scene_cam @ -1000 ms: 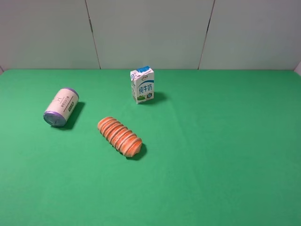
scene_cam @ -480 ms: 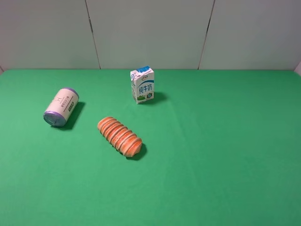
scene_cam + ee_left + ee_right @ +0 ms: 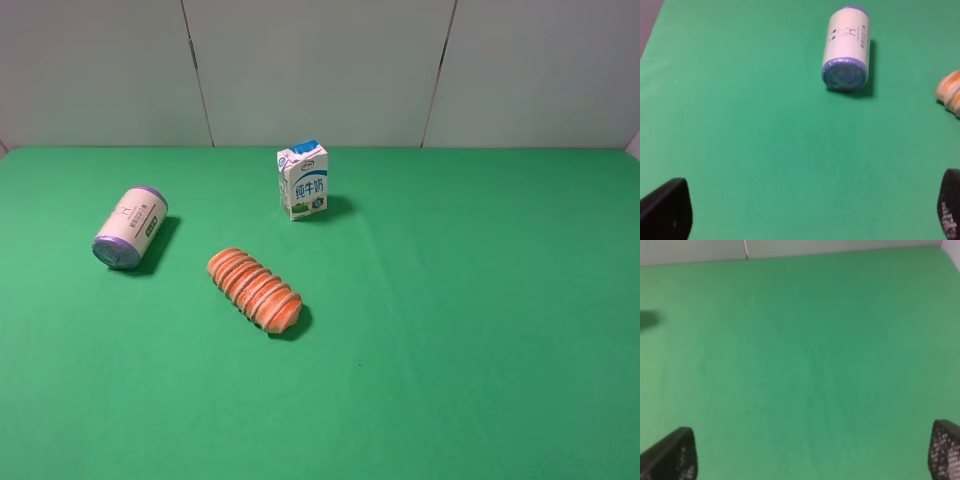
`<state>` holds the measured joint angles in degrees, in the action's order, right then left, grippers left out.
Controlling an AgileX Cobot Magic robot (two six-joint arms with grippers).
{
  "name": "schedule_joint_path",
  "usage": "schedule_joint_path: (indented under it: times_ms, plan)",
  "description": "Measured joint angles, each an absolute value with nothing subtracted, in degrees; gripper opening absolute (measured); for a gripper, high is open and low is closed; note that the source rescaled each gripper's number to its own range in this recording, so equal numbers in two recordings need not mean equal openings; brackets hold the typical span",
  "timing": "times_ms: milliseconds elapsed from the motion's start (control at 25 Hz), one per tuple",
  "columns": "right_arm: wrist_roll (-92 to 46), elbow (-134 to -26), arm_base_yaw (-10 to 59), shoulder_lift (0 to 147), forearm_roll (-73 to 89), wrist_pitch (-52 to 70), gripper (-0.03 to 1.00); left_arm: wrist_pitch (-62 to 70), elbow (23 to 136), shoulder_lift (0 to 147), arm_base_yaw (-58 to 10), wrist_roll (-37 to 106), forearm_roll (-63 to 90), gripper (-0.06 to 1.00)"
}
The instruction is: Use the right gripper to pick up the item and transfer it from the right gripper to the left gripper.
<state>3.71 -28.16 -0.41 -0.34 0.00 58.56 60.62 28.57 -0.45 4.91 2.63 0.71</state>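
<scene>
The item, a cream cylinder roll with purple ends, lies on its side at the left of the green table. It also shows in the left wrist view, some way ahead of my left gripper. That gripper is open and empty; only its two black fingertips show. My right gripper is open and empty over bare green cloth, with only its fingertips showing. Neither arm shows in the exterior high view.
An orange ridged bread loaf lies near the table's middle; its end shows in the left wrist view. A blue-white milk carton stands upright at the back. Grey wall panels stand behind the table.
</scene>
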Motion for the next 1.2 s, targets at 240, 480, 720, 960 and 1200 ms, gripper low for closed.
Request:
schedule_joint_path:
  times_ms: [240,480,720,960,1200]
  plan:
    - [3.7,-28.2,-0.4,-0.3,0.0,58.6,1.00,60.6,28.6,-0.4,4.9,2.6,0.7,0.94]
    - [3.7,-28.2,-0.4,-0.3,0.0,58.5,1.00,60.6,28.6,-0.4,4.9,2.6,0.7,0.94]
    - [3.7,-28.2,-0.4,-0.3,0.0,58.5,1.00,60.6,28.6,-0.4,4.9,2.6,0.7,0.94]
    - [3.7,-28.2,-0.4,-0.3,0.0,58.5,1.00,60.6,28.6,-0.4,4.9,2.6,0.7,0.94]
    - [3.7,-28.2,-0.4,-0.3,0.0,58.5,1.00,60.6,28.6,-0.4,4.9,2.6,0.7,0.94]
